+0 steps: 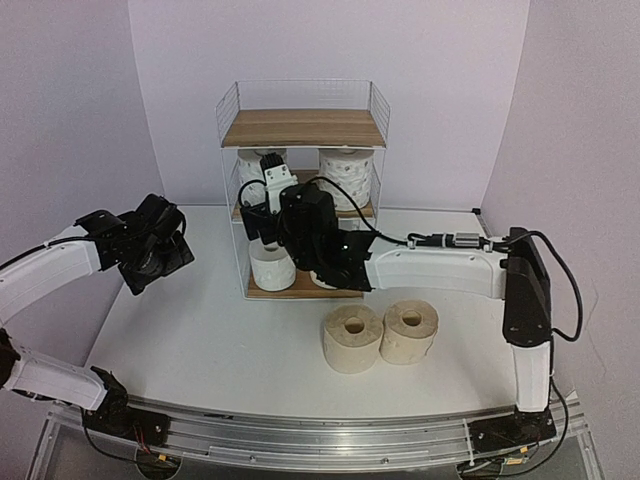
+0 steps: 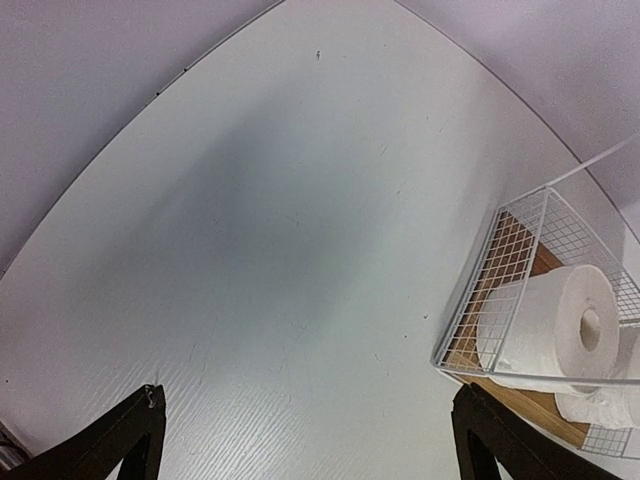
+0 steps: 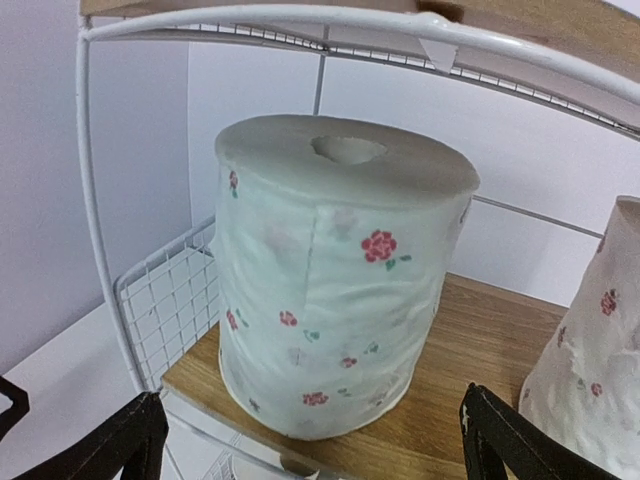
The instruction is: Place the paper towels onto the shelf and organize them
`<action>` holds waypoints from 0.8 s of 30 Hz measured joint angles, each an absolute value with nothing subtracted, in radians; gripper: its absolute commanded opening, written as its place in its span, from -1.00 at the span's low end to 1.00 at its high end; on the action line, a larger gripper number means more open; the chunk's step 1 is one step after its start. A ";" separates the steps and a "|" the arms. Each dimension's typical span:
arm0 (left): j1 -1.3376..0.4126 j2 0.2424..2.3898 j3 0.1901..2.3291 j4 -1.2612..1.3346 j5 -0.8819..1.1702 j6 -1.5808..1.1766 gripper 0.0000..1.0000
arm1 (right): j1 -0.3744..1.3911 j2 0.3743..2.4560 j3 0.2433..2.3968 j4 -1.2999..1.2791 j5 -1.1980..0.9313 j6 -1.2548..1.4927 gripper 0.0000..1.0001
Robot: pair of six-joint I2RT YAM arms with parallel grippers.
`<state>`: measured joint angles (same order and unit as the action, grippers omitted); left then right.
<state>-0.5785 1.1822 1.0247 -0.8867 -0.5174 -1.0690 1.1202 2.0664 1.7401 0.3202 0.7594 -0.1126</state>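
Note:
The shelf stands at the back centre with its top board bare. Two paper towels stand on its middle tier and two on the bottom tier. Two beige rolls stand on the table in front. My right gripper is open at the shelf's front left. In the right wrist view a flower-printed roll stands on the board just beyond the open right gripper, untouched. A second printed roll is at its right. My left gripper hangs open over the table, holding nothing.
The left wrist view looks down on the white table, the left gripper wide open, with the shelf's mesh side and two white rolls at the right edge. Lilac walls close in the table on three sides. The right arm stretches across behind the beige rolls.

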 measured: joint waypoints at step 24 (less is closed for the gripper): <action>-0.579 0.996 0.809 -0.659 -0.206 -0.938 0.99 | 1.192 1.318 1.108 -0.574 0.628 0.634 0.95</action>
